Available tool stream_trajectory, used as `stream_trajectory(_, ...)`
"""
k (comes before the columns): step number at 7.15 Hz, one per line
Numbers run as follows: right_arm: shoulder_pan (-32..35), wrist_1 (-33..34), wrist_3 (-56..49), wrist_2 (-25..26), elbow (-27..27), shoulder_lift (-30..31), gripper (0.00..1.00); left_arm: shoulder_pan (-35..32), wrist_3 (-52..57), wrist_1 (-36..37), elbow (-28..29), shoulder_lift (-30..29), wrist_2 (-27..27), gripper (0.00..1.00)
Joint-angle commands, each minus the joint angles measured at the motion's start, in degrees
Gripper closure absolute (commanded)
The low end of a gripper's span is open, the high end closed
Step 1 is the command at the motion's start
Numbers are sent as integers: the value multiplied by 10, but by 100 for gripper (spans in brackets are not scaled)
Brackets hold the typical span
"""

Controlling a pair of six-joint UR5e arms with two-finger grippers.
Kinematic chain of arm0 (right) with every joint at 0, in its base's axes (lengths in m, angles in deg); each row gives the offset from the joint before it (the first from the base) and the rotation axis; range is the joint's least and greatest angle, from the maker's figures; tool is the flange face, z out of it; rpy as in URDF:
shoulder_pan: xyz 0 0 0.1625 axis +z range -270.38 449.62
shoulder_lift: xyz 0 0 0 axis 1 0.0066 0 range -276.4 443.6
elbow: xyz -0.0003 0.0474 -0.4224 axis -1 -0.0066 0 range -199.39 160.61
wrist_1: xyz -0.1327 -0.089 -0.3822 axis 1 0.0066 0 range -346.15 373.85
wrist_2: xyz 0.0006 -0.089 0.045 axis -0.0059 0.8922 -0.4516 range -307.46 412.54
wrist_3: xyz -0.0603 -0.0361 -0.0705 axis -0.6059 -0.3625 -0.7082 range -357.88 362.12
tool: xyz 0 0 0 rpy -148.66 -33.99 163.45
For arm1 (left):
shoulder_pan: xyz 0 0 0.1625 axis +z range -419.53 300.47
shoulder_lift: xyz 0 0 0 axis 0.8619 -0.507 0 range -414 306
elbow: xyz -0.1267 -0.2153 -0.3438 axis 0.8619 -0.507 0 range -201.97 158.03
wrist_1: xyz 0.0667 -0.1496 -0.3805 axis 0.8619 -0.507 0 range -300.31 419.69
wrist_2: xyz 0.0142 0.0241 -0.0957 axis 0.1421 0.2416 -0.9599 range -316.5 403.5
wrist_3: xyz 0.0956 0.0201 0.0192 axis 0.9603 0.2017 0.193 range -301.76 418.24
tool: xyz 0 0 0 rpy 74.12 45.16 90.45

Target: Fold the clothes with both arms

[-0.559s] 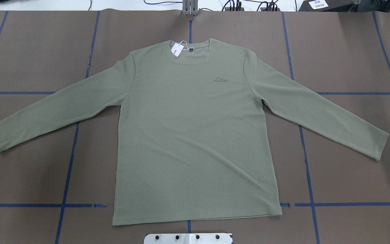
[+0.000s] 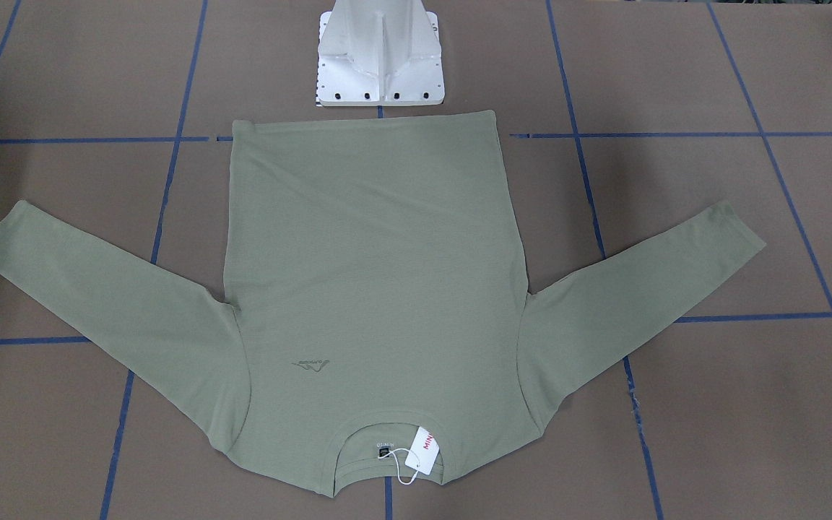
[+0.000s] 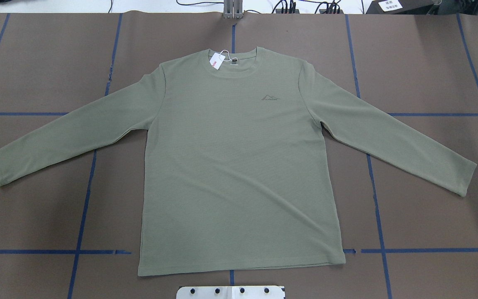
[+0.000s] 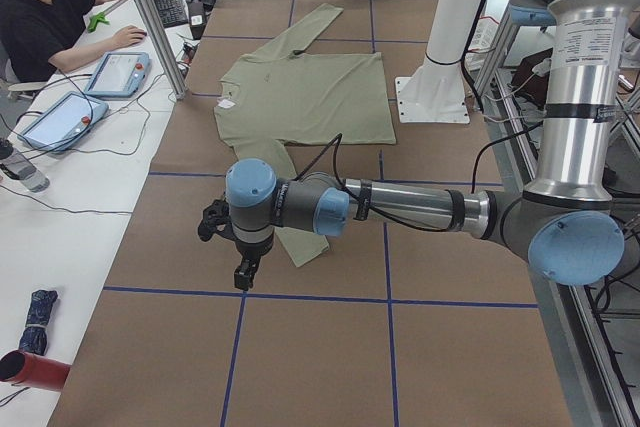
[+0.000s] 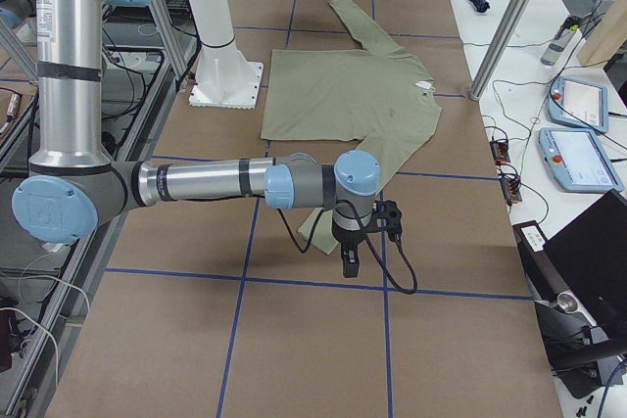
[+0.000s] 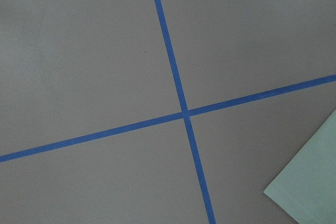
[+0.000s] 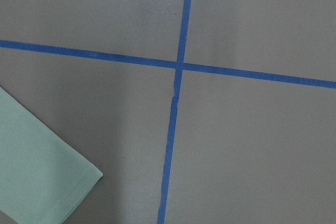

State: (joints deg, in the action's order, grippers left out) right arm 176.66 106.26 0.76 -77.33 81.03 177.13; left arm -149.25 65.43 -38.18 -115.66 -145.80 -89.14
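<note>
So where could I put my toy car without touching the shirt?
The table is bare in the far corners, between each sleeve and the collar-side edge, and in the near corners beside the shirt, below the sleeves. Crowded: the cuffs, where the left claw and right claw hang, and the hem, right by the white stand.

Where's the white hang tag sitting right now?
In the overhead view the hang tag lies on the shirt's collar, just left of the black neck label, at the end far from the robot's base.
</note>
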Motion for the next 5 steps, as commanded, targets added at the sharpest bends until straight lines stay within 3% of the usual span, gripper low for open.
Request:
stream_trajectory(1,-1,-18,1,0,6,-32,0,1,-2,-75,2,0,1,0)
stream_trajectory(4,-3,-179,3,-2,1,-28,0,0,-6,-278,44,-20,1,0)
stream_trajectory(5,-3,-217,9,-36,-10,-18,0,0,-28,-290,51,-21,-2,0)
